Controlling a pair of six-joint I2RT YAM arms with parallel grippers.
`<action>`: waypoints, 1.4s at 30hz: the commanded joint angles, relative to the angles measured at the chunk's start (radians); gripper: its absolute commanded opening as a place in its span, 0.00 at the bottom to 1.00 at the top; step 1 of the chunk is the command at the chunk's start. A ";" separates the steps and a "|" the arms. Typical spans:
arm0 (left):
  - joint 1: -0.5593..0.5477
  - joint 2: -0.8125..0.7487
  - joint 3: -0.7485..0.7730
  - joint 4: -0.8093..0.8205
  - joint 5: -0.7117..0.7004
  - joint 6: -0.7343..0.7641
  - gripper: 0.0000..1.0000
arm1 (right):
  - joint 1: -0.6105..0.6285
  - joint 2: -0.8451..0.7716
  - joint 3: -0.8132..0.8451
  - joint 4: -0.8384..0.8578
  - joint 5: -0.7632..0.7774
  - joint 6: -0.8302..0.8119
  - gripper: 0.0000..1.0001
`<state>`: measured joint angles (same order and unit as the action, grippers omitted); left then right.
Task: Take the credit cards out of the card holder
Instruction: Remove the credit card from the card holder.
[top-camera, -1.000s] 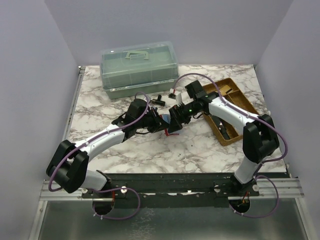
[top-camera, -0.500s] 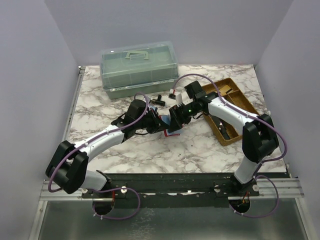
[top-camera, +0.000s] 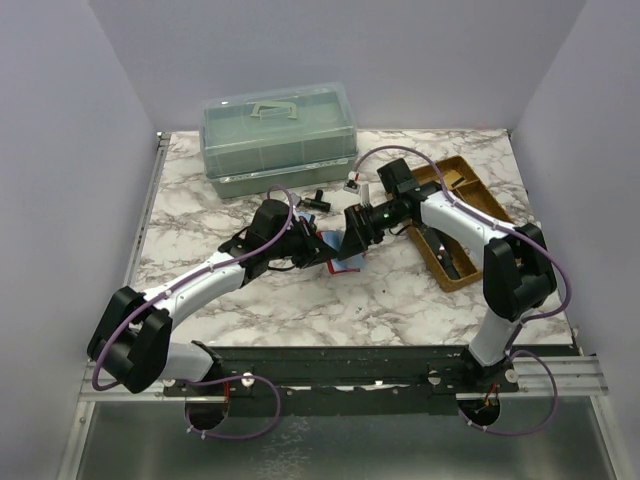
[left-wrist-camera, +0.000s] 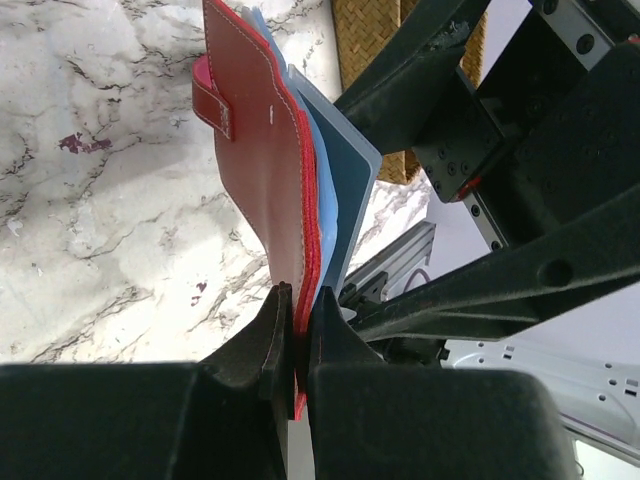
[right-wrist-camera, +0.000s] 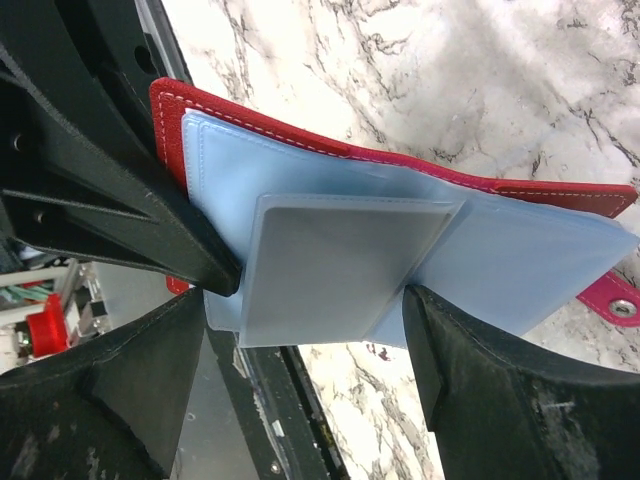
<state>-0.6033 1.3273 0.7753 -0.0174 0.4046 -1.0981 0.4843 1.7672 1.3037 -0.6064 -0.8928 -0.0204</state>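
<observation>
The card holder (left-wrist-camera: 265, 150) is a red folding wallet with pale blue inner panels (right-wrist-camera: 520, 270) and a red tab (right-wrist-camera: 612, 297). It is held open and upright above the marble table, between the two arms (top-camera: 338, 258). My left gripper (left-wrist-camera: 297, 320) is shut on its lower red edge. A grey credit card (right-wrist-camera: 340, 265) sticks partway out of a blue panel and also shows edge-on in the left wrist view (left-wrist-camera: 345, 170). My right gripper (right-wrist-camera: 305, 340) is open, with one finger on each side of the card's free end.
A translucent green toolbox (top-camera: 278, 140) stands at the back left. A wicker tray (top-camera: 478, 205) holding small items lies at the right. Small black parts (top-camera: 318, 198) and a small white piece (top-camera: 348, 184) lie behind the grippers.
The right wrist has drawn back slightly to the right. Pale blue with a red edge below it still shows below the grippers, as before. The left arm has barely moved.
</observation>
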 joint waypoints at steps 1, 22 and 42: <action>0.000 -0.017 -0.008 0.025 0.062 0.013 0.00 | -0.012 0.020 -0.017 0.041 -0.061 0.055 0.83; 0.000 0.044 0.007 0.057 0.135 0.028 0.00 | -0.041 0.066 -0.024 0.067 -0.117 0.133 0.80; 0.041 0.063 0.019 0.215 0.181 -0.051 0.00 | -0.029 0.022 -0.055 0.025 -0.084 -0.014 0.87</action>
<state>-0.5800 1.4021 0.7753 0.0578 0.5331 -1.1015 0.4446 1.8084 1.2701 -0.5697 -0.9970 0.0307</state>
